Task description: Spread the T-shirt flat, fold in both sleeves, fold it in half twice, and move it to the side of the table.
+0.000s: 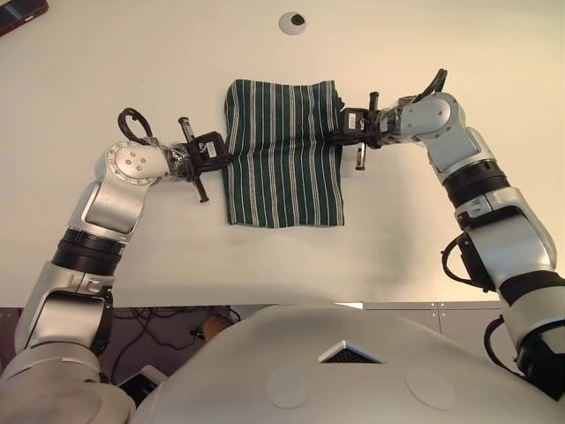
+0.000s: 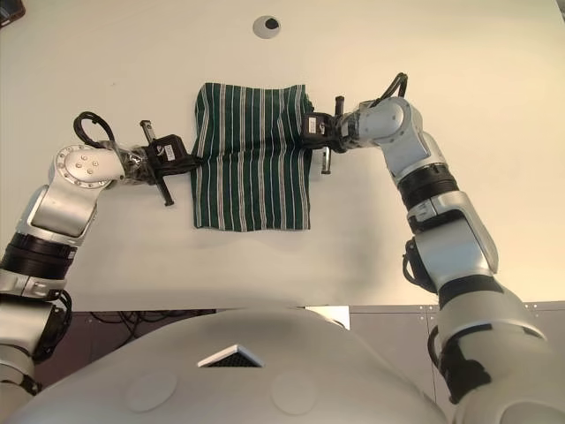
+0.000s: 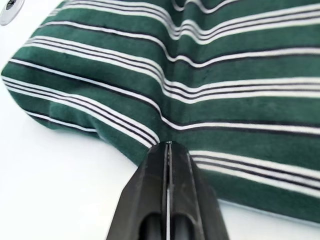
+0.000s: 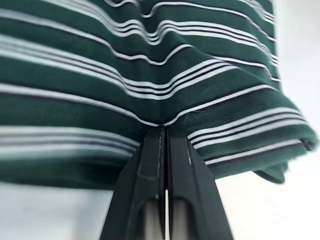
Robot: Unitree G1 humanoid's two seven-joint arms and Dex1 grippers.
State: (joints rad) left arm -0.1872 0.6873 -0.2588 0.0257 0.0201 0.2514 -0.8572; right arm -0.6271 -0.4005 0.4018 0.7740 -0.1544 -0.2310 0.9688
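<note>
Left fingers point(image 3: 150, 195) clamped on folded T-shirt point(image 1: 282, 155) edge, right fingers point(image 4: 145, 195) likewise, long axis running near-to-far

my left end effector point(image 1: 225, 155) and right end effector point(image 1: 338, 126) pinch the t-shirt point(image 1: 282, 159) edges, each with broad bare desk point(image 1: 397, 252) outward and toward me. past the t-shirt sits a round grommet point(image 1: 292, 22); a dark object point(image 1: 19, 13) lies far left.

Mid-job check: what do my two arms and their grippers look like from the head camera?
Left arm and right arm have glossy silver shells with black joint bands. The left gripper and right gripper are black, with slim jaws tapering to a wedge. A black cable loop arches over each wrist; the left wrist carries a round silver disc with small holes.
</note>
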